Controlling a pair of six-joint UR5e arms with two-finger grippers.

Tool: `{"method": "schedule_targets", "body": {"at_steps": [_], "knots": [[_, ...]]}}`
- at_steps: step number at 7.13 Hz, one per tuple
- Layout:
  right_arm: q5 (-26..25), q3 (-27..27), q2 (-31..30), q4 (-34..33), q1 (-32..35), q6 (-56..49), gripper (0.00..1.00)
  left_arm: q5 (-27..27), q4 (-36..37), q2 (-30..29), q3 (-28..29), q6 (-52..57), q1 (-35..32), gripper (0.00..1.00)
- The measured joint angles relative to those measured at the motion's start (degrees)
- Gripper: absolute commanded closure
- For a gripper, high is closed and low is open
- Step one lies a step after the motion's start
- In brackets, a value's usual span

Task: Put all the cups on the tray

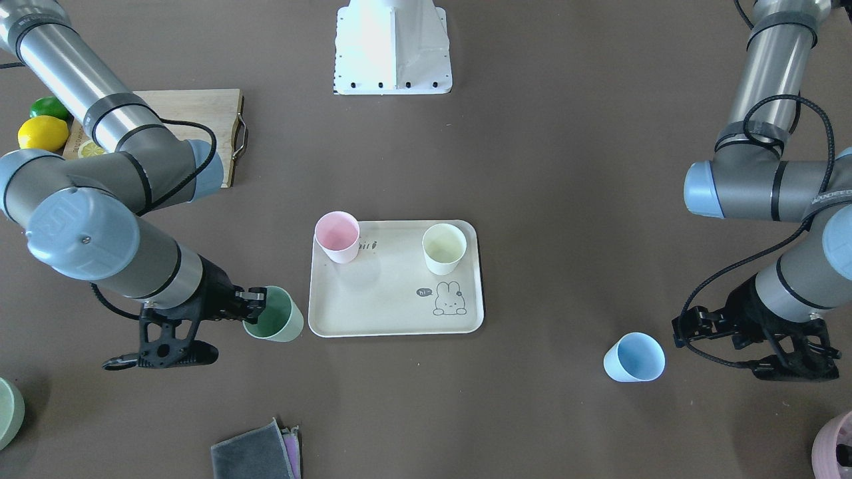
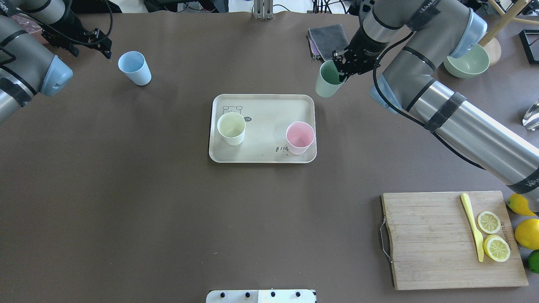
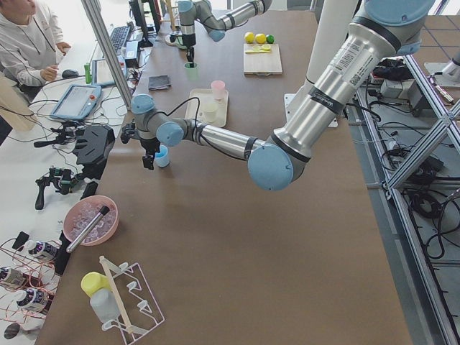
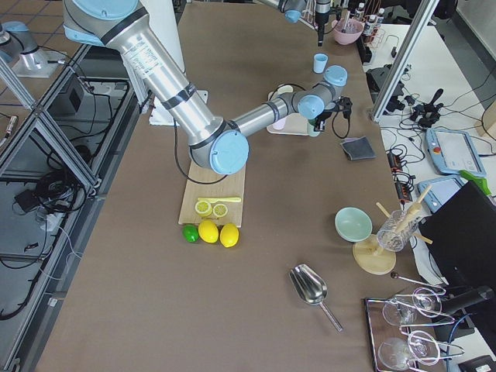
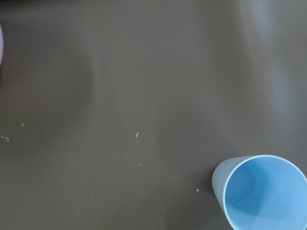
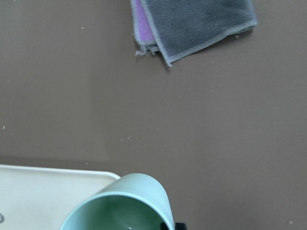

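Overhead exterior, nearest first: cream-white cup (image 2: 231,128) and pink cup (image 2: 300,137) upright on the tray (image 2: 265,122), already placed. Just beyond its far right corner, sage green cup (image 2: 328,84) tilted, pinched at the rim by the right claw (image 2: 340,72), one finger inside, one outside; third placement in hand, seemingly. Next calls for shifting over bare tray, levelling, lowering, releasing. Farthest left, blue cup (image 2: 134,68) upright on the worktop (image 2: 168,189); left claw (image 2: 103,46) near it, holding nothing, wide open.
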Motion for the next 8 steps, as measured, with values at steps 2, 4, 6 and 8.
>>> {"method": "schedule_targets", "body": {"at_steps": [2, 4, 6, 8], "knots": [[-0.6, 0.1, 1.2, 0.4, -3.6, 1.9, 0.01, 0.0, -2.0, -1.0, 1.9, -2.8, 2.5, 0.07], [-3.1, 0.1, 1.6, 1.9, -6.1, 3.2, 0.0, -0.2, -2.6, -2.2, 3.6, -3.1, 3.0, 0.09], [-4.7, 0.2, 1.6, 3.9, -7.1, 4.7, 0.0, -0.5, -2.9, -3.7, 5.6, -2.8, 2.8, 0.3], [-4.6, 2.1, 1.0, 3.9, -6.6, 5.4, 0.0, -0.8, -4.8, -4.2, 8.2, -2.6, 2.8, 1.0]]}}
